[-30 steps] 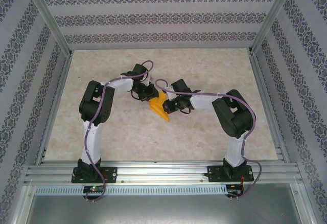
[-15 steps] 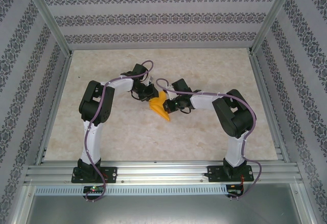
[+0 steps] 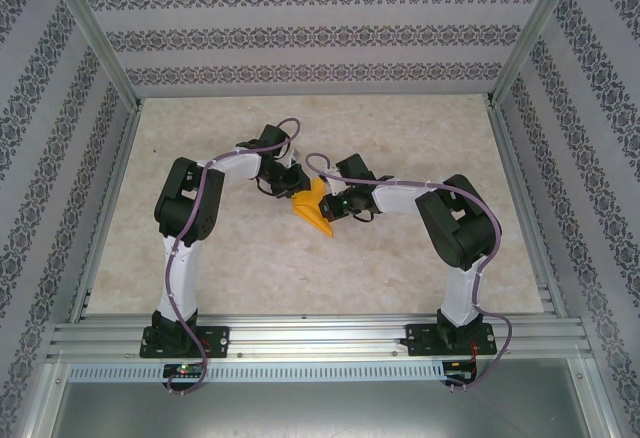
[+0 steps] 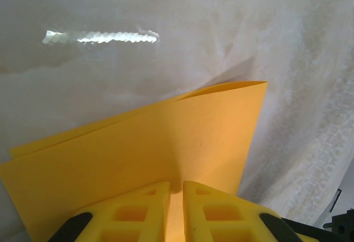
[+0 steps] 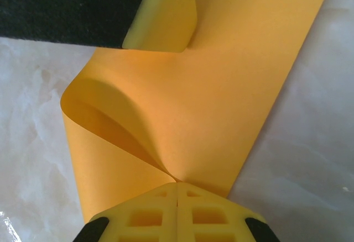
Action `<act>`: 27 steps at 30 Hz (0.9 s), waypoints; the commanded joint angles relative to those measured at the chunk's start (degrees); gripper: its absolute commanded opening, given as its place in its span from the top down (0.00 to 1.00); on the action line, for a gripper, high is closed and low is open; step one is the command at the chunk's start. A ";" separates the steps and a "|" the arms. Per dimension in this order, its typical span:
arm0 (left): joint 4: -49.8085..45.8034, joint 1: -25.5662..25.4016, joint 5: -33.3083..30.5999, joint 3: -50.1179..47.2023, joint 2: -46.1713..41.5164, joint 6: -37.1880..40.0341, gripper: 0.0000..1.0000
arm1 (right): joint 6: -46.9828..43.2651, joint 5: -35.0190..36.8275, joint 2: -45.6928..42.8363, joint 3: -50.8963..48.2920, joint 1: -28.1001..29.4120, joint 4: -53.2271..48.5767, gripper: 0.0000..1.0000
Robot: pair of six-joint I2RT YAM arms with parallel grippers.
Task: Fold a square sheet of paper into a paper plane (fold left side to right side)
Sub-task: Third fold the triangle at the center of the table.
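Observation:
The orange square sheet of paper lies doubled over between both grippers on the middle of the table. My left gripper holds it from the left. In the left wrist view its yellow fingers pinch the paper in a narrow gap, and two layers show at the far edge. My right gripper holds it from the right. In the right wrist view that gripper has its jaws pressed together on the paper, which bows up in a loose curl on the left.
The pale marbled table is walled by patterned panels with aluminium posts. A metal rail carries both arm bases at the near edge. In the right wrist view the left gripper's yellow finger sits at the top.

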 commanded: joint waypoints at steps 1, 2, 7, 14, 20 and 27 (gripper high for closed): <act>-2.26 -0.56 -3.53 -1.29 3.05 1.51 0.83 | 0.39 0.82 -1.22 -0.51 -0.61 1.77 0.98; -2.31 -0.63 -3.54 -1.32 2.99 1.51 0.83 | 0.46 0.71 -1.41 -0.58 -0.61 1.90 0.98; -2.17 -0.62 -3.54 -1.37 3.07 1.51 0.83 | 0.39 0.83 -2.17 -0.94 -0.61 1.98 0.98; -2.26 -0.59 -3.54 -1.25 3.06 1.46 0.83 | 0.39 0.97 -2.66 -0.96 -0.61 1.86 0.98; -2.27 -0.63 -3.39 -1.20 3.04 1.47 0.83 | 0.12 1.56 -1.55 -0.55 -0.60 0.91 0.98; -2.31 -0.56 -3.43 -1.10 3.09 1.58 0.83 | -0.13 1.75 0.21 0.50 -0.70 0.05 0.98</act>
